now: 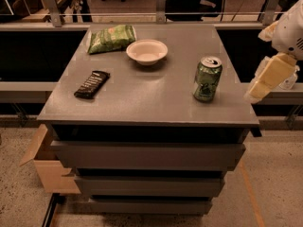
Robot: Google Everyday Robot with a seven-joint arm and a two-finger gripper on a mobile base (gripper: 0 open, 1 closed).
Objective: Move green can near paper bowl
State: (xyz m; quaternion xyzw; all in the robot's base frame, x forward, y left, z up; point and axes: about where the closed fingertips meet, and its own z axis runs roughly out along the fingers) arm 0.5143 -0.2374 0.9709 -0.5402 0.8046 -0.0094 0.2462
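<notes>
The green can [207, 78] stands upright on the grey table [151, 100], near its right front edge. It has a silver top with a pull tab. The off-white paper bowl [147, 51] sits toward the back middle of the table, up and to the left of the can, with a clear gap between them. My gripper [266, 78] hangs off the table's right side, to the right of the can and about level with it. It does not touch the can and holds nothing that I can see.
A flat green snack bag [112, 38] lies at the back left, next to the bowl. A dark wrapped bar [92, 84] lies at the left. Drawers sit below the tabletop. A cardboard box [45, 164] stands on the floor at the left. A railing [156, 14] runs behind.
</notes>
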